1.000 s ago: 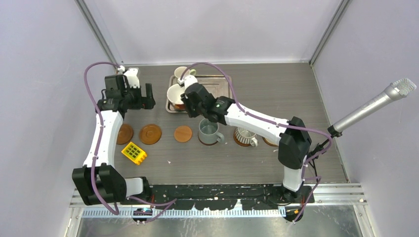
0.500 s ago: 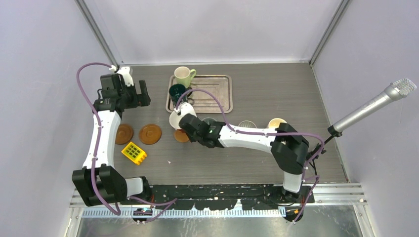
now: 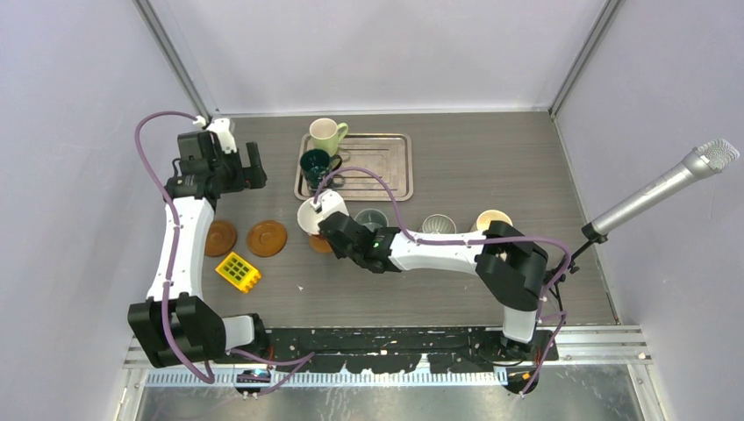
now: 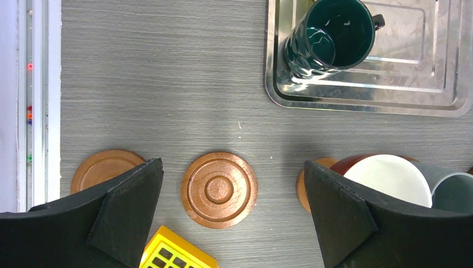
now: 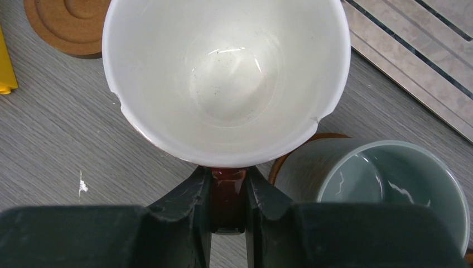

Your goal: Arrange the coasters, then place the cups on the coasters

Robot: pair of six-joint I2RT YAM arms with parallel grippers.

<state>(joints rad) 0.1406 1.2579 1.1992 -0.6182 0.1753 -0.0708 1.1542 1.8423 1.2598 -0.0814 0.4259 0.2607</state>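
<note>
White arms (image 3: 180, 237) with black joints, purple cables (image 3: 167, 114) and black wedge-shaped jaws.

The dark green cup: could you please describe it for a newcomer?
Find the silver tray at the far middle of the table. The dark green cup stands on its left end, far darker than the pale green cup beyond it.

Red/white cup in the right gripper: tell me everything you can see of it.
The red-and-white cup looks like glossy ceramic, white inside and dark red outside. It is empty, mouth up and roughly upright. The right gripper is shut on its red handle. The cup is over the third coaster from the left. Whether it rests on the coaster or hangs just above cannot be told. The grey-blue cup stands close beside it, and contact between them is unclear.
</note>
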